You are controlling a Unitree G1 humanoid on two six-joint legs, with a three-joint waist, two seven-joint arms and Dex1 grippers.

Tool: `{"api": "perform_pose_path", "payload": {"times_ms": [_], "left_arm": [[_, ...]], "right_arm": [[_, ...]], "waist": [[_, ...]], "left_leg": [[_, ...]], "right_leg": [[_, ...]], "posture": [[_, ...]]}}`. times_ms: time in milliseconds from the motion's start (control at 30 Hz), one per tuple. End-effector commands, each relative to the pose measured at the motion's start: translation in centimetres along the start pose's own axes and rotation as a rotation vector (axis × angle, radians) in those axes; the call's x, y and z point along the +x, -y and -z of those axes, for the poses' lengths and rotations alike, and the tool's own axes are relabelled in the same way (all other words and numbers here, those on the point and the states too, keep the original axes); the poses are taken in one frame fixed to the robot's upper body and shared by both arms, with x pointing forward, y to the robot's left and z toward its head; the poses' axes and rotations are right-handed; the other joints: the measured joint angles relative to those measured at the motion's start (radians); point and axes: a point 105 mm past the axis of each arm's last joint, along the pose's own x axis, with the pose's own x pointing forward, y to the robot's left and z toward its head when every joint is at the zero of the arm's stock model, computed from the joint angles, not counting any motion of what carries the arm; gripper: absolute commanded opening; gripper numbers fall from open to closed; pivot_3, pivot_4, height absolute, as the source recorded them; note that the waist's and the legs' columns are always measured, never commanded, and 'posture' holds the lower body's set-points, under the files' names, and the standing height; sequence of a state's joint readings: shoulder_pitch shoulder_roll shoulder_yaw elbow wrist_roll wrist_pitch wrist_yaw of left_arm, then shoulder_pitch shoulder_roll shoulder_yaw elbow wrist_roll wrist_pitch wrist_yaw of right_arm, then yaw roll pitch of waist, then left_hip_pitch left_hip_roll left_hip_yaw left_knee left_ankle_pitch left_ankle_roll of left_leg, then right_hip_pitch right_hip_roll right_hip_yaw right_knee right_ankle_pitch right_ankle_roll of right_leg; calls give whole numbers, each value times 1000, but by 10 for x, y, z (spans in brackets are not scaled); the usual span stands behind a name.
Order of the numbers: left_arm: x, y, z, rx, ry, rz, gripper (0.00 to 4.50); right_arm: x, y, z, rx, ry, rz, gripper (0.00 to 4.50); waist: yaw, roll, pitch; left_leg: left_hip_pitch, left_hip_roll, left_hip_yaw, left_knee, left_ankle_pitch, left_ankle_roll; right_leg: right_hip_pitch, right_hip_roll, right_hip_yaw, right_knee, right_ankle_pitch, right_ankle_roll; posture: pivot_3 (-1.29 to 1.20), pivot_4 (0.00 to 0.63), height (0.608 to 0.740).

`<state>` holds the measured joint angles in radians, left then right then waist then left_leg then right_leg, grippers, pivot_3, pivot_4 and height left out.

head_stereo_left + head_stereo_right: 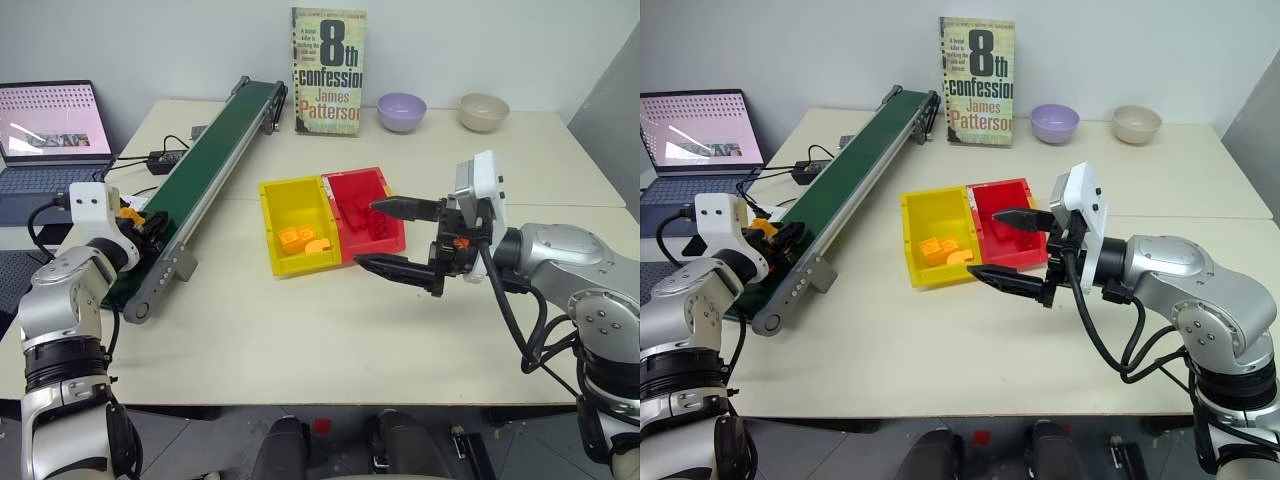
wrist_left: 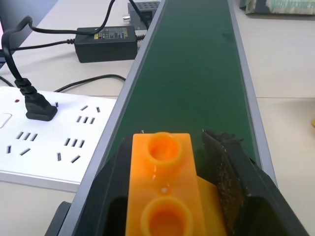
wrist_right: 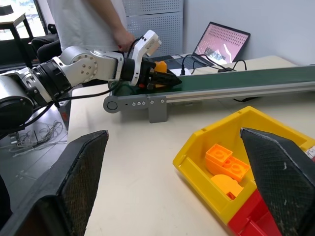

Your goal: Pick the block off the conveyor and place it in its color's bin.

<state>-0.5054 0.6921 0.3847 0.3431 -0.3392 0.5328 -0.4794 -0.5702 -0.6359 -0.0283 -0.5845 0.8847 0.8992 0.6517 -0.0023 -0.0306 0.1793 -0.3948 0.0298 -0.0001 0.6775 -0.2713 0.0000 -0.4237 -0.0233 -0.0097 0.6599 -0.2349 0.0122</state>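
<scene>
The block (image 2: 162, 196) is clamped between the fingers of the left gripper (image 2: 172, 187) at the near end of the conveyor (image 1: 205, 175), just over the green belt; two round studs are seen on its upper face, and the black fingers (image 2: 231, 177) are pressed against its sides. The conveyor is laid slantwise across the left part of the table (image 1: 330, 340), its far end reaching towards a book (image 1: 328, 70) stood upright at the back; a white power strip (image 2: 54, 137) and a black adapter (image 2: 106, 42) are lain beside its left rail, and a laptop (image 1: 50, 135) is seen further left. The yellow bin (image 1: 280, 215) is set near the middle of the table, well apart from the block, joined to a red bin (image 1: 385, 235) on its right; several orange bricks (image 1: 300, 240) are held in it, and red bricks in the red one. The right gripper (image 1: 395, 235) is held high over the table, to the near right of the red bin, its jaws spread wide and nothing between them. Two bowls (image 1: 402, 110) are placed at the back right; a person (image 3: 83, 19) is seen standing behind the left arm.
</scene>
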Motion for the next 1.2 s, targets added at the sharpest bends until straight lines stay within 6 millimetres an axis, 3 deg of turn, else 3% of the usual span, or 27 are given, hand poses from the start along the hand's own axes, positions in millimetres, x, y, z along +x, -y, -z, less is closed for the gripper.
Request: {"api": "perform_pose_path", "payload": {"times_ms": [33,300,400,433,500,667,833,900,1200], "left_arm": [[4,33,-44,75,113,146,1504],[32,96,-70,135,123,390,1504],[41,140,-75,166,121,568,1504],[47,165,-72,205,112,656,1504],[54,193,-66,260,93,756,1504],[63,207,-55,314,56,843,1504],[67,210,-44,375,29,874,1504],[68,209,-47,362,40,872,2208],[69,204,-64,344,89,863,3929]], "right_arm": [[-9,5,-9,-76,10,77,4500],[-18,17,0,-135,-38,258,4500],[-20,22,6,-172,-93,334,4500],[-22,31,7,-163,-110,418,4500],[-20,32,8,-195,-145,457,4500],[-16,17,12,-195,-165,433,4500],[-22,18,17,-178,-177,477,4500],[-23,18,16,-175,-175,491,4500],[-23,20,15,-166,-173,493,4500]], "waist": [[3,0,0],[7,0,0],[2,0,0],[3,0,0],[5,0,0],[-7,0,0],[-11,0,0],[-9,0,0],[-3,0,0]], "left_leg": [[0,0,0,0,0,0],[-2,-3,2,0,0,0],[-2,-3,2,0,0,0],[-2,-2,3,0,0,0],[-3,-3,3,0,0,0],[-4,-4,6,0,0,0],[-5,-3,4,-1,0,1],[-6,-2,3,-1,0,1],[-5,-2,3,0,0,1]], "right_leg": [[0,0,0,0,0,0],[0,2,0,-2,0,0],[-1,3,-1,-2,0,0],[-1,3,-1,-2,0,0],[-1,3,-2,-2,0,1],[-2,5,-1,-3,0,0],[-4,7,-1,-2,0,1],[-4,7,-2,-2,0,1],[-4,6,-1,-2,-2,3]], "posture": [[0,150,740],[0,150,740],[0,150,740],[0,150,740],[0,150,740],[0,150,740],[0,150,740],[0,150,740],[0,150,740]]}}
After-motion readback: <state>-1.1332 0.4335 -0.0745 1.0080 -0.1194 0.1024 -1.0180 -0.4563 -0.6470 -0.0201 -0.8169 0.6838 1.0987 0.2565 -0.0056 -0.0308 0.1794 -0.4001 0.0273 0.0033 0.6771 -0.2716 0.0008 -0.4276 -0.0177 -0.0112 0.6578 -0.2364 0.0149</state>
